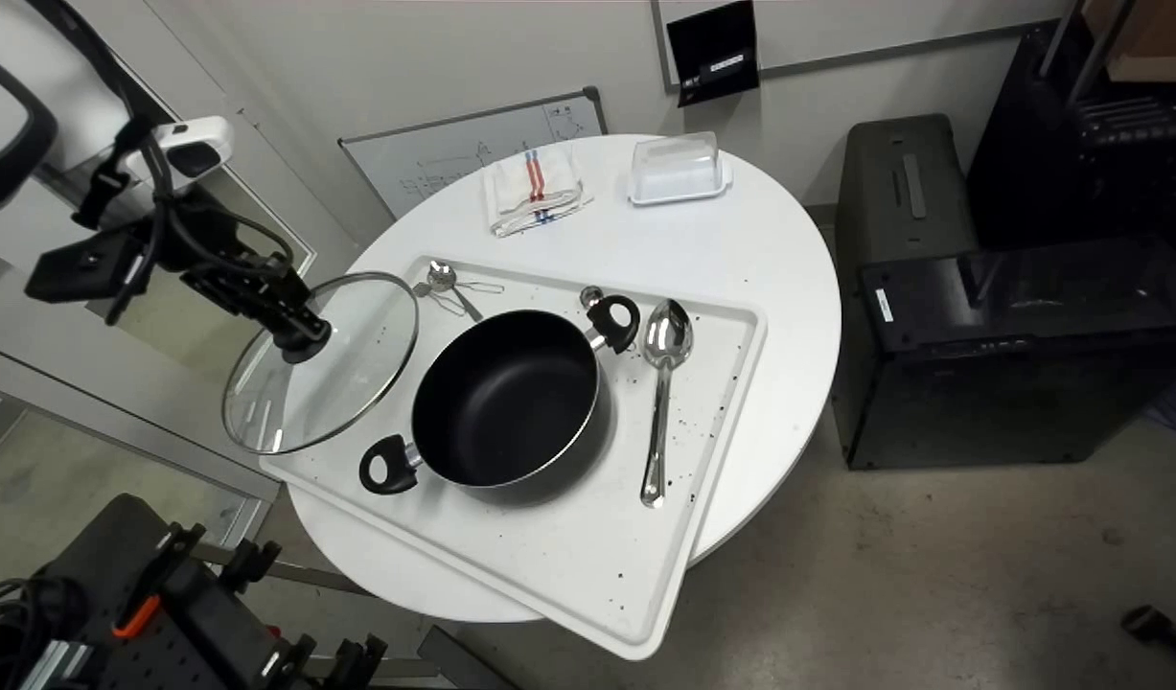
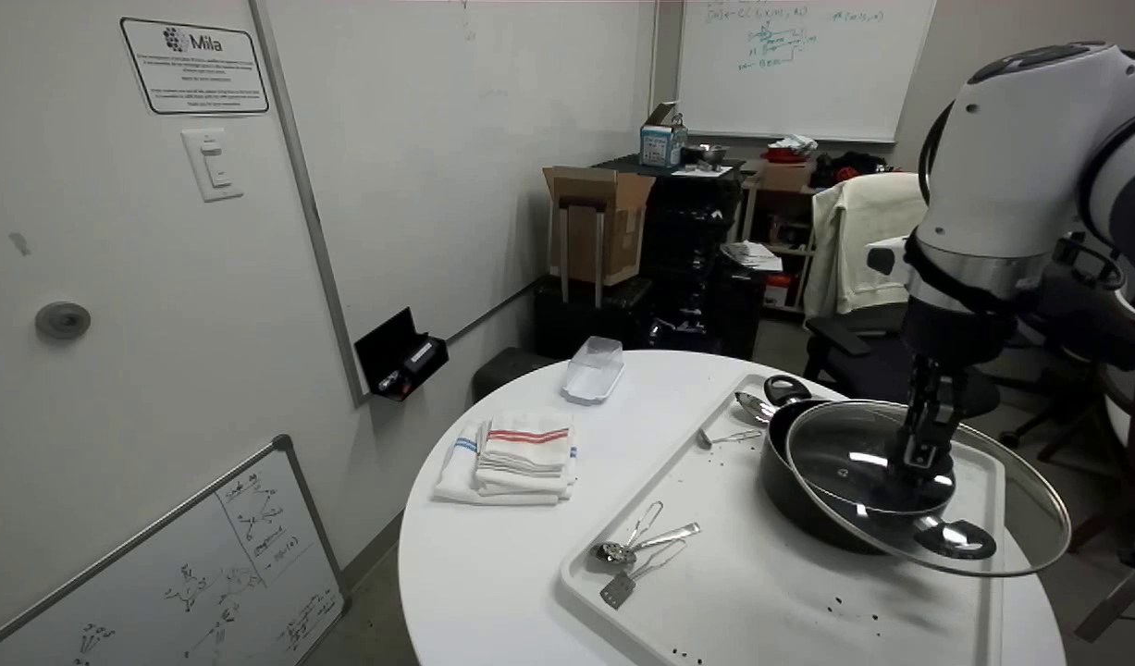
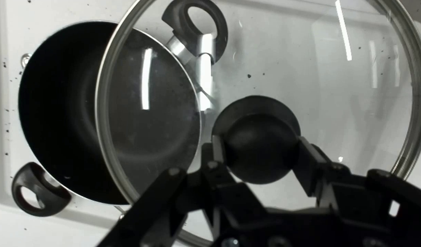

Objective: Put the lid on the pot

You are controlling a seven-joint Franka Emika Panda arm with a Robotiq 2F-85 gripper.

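The jaws are gripping the lid (image 1: 346,395) by its knob (image 3: 261,149)

In an exterior view, the lid is hanging at nine o'clock of the pot (image 1: 511,393), which is sitting on a tray (image 1: 559,565) on the desk (image 1: 794,287); a spoon (image 1: 659,407) is lying at three o'clock. Whether lid and pot are touching is hard to tell.
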